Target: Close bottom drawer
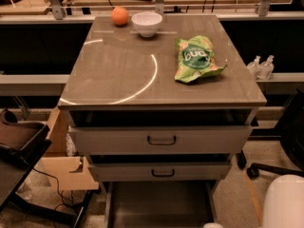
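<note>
Camera view: bottom drawer (159, 204) pulled out toward near side, grey floor bare beneath middle drawer (161, 171); its front is cut off by the frame edge. The gripper is out of frame, so its grip state cannot be told. White robot casing (284, 202) near right. Closing push probably runs near-to-far.

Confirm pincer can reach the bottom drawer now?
Likely yes: the bottom drawer stands pulled out toward the camera, nothing visible blocking it. The pincer is out of view, so its approach cannot be judged.

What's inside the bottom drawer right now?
Only bare grey floor shows in the bottom drawer; its back part hides under the middle drawer, and the end effector is not in view.
</note>
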### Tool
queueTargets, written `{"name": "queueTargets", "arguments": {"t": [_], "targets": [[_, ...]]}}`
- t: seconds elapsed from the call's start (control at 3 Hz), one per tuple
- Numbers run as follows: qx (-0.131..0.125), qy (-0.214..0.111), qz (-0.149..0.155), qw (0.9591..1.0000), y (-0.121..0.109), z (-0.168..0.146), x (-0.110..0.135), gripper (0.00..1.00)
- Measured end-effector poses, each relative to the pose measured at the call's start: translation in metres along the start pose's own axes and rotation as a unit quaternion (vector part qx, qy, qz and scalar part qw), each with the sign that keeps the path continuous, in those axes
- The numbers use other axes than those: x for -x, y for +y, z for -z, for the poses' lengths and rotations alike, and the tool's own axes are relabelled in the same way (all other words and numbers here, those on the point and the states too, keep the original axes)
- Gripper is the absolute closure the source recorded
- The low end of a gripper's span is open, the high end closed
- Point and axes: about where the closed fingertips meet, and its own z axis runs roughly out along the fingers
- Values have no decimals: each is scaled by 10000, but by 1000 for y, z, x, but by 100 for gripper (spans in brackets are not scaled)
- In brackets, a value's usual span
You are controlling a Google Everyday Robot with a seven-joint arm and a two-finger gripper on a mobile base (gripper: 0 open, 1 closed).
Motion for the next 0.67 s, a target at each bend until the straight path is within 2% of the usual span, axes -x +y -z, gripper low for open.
{"name": "queueTargets", "arguments": {"t": [0.33, 0.67], "targets": [[0, 0, 0, 10000, 0, 1, 0, 100], [-268, -31, 277, 9993, -40, -2, 9, 100]]}}
